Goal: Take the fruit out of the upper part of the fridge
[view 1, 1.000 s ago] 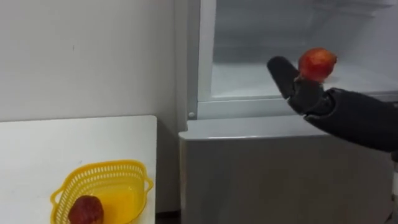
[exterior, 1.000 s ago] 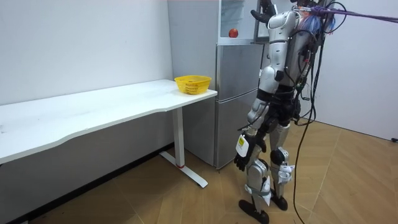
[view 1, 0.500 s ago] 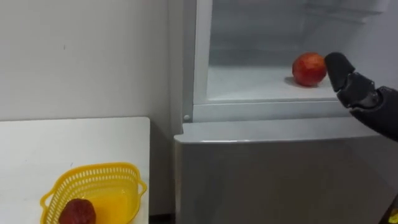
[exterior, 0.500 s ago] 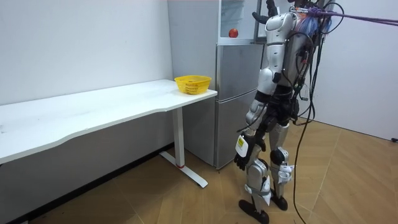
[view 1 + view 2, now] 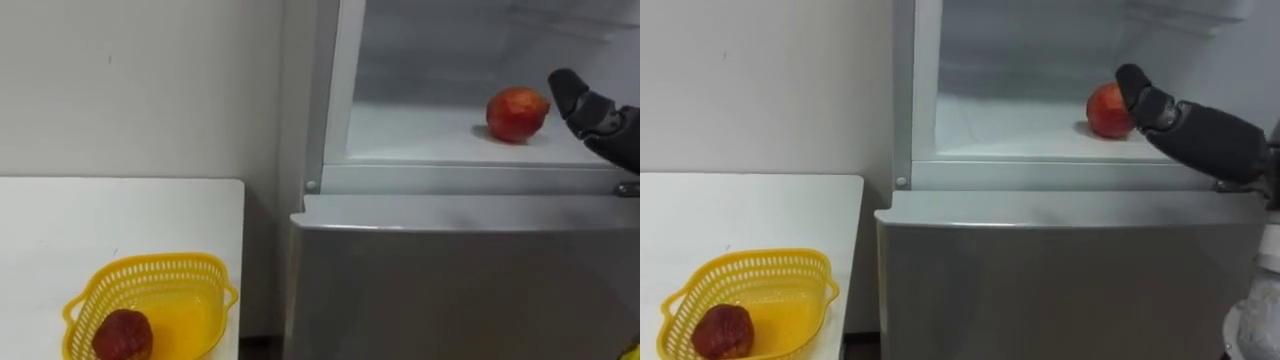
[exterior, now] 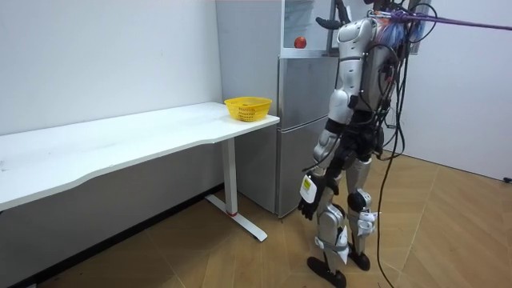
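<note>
Robot stands upright on the wooden floor, directly before the fridge (image 6: pixel 308 120), with the white table (image 5: pixel 120 215) at its left.

Upper compartment: open. One red apple (image 5: pixel 517 113) rests on the white shelf, toward the right side and set back from the front lip. It stands alone on the shelf.

Right hand (image 5: pixel 590 110): raised to shelf height, reaching in from the right. It sits just beside the apple's right flank. The left eye view shows a narrow gap between the two, while in the right eye view the hand's tip overlaps the fruit's edge, so contact cannot be confirmed. The hand is wide open. It is not wrapped round the apple.

Left hand (image 6: pixel 308 210): hangs low at the robot's side, near the knee (too small in the room view to judge its state).

Lower fridge door (image 5: pixel 450 280): closed.

Table: a yellow basket (image 5: pixel 205 268) stands at the near right corner, close to the fridge. A dark red fruit (image 5: pixel 122 335) lies inside it, on the left.
</note>
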You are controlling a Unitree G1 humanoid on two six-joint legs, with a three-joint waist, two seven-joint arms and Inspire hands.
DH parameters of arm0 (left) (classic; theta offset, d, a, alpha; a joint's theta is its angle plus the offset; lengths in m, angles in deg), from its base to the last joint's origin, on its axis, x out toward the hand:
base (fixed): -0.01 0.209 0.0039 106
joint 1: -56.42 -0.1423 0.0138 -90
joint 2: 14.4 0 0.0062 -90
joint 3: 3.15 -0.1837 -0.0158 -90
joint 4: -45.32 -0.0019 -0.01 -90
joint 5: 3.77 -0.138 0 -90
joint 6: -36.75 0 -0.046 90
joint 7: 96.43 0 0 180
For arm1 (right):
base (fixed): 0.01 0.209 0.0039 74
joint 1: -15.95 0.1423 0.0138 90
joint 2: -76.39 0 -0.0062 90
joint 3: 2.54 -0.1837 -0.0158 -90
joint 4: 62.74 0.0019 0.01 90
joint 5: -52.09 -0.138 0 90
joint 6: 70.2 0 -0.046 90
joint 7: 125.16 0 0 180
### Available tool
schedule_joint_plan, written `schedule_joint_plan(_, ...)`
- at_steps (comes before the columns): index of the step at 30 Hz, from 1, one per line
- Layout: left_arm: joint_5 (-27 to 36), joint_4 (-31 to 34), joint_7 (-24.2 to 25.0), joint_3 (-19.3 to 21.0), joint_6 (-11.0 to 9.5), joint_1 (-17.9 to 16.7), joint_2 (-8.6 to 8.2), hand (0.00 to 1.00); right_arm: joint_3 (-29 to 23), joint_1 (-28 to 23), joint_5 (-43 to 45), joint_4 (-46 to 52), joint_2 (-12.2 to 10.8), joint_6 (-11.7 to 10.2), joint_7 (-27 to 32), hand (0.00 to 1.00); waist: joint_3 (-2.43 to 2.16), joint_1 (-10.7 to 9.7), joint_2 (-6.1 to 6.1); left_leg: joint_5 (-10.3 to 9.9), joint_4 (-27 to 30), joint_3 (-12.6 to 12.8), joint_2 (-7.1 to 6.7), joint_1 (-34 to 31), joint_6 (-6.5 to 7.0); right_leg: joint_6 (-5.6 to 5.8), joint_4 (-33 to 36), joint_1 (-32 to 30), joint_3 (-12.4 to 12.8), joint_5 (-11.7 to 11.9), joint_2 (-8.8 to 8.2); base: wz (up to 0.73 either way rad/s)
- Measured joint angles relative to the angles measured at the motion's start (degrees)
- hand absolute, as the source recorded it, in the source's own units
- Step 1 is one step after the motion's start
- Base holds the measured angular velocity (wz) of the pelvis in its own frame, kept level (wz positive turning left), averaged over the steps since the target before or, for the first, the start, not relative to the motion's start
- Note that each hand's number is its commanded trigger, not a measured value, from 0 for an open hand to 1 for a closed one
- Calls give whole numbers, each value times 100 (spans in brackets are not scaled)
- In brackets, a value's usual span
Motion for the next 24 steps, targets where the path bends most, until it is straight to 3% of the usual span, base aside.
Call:
schedule_joint_plan(2,10,-1,14,13,3,2,20,0,5,162,-167,-384,51,1,-63,0,5,7,-17,-2,2,-71,-11,-11,-1,0,28,-1,-72,0,-17,11)
schedule_joint_plan(7,50,35,48,55,8,-4,76,0,3,694,-853,-1086,424,338,-247,0,-15,65,-51,-3,109,-119,-5,-236,1,-1,106,-182,-135,1,-21,5)
schedule_joint_plan(13,0,312,153,272,118,-54,97,0,13,825,-1317,-1404,866,479,-418,0,-37,162,-80,-1,203,-270,-15,-325,-1,-1,124,-180,-298,1,-28,14)
schedule_joint_plan(20,-59,514,248,275,287,-137,268,0,309,1173,-1684,-1973,920,784,-659,0,-69,265,-125,10,249,-287,-3,-503,-14,-8,183,-341,-296,4,-18,0)
schedule_joint_plan(24,-156,564,253,278,382,-176,280,0,505,1355,-1682,-2176,928,875,-776,0,-67,280,-122,14,277,-298,-2,-592,-13,-16,204,-406,-307,9,-17,0)
